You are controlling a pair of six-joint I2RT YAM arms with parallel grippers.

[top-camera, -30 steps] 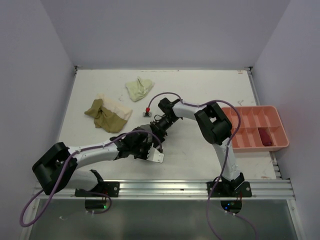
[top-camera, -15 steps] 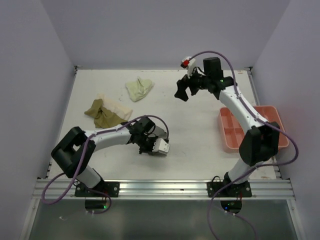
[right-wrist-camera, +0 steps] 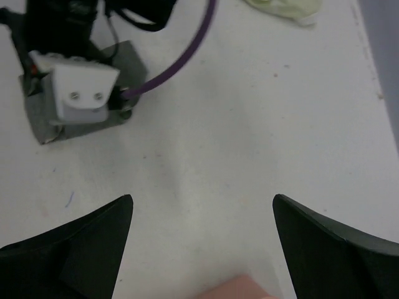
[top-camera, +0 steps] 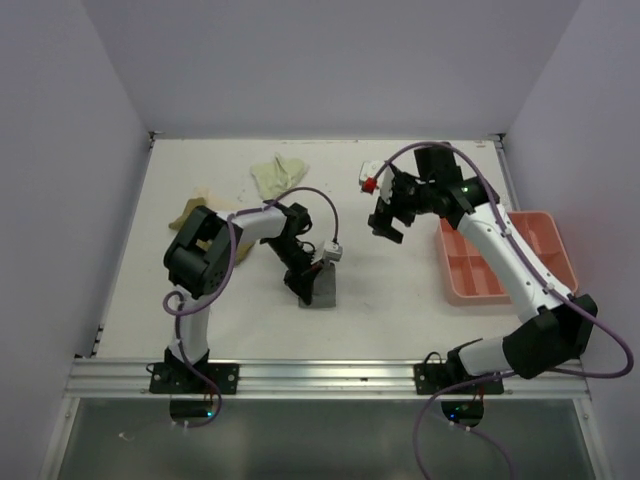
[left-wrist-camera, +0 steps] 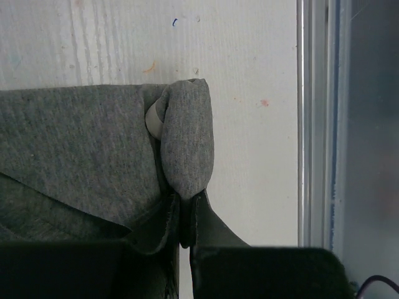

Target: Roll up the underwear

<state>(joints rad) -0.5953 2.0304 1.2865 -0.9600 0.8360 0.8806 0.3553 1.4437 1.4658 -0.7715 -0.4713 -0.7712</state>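
Note:
A grey piece of underwear lies folded at the table's middle, with a rolled edge showing in the left wrist view. My left gripper is shut on the end of that rolled edge. My right gripper hovers open above bare table, to the right of the grey piece, with nothing between its fingers. A pale yellow-green piece lies at the back. An olive-tan piece lies at the left, partly hidden by my left arm.
A salmon-pink compartment tray stands at the right, partly covered by my right arm; its corner shows at the bottom of the right wrist view. The aluminium rail runs along the near table edge. Walls close in the left, back and right.
My right gripper, already open beside the grey piece, opened wider and swung up and to the right. My left gripper turned almost in place, still shut on the grey piece.

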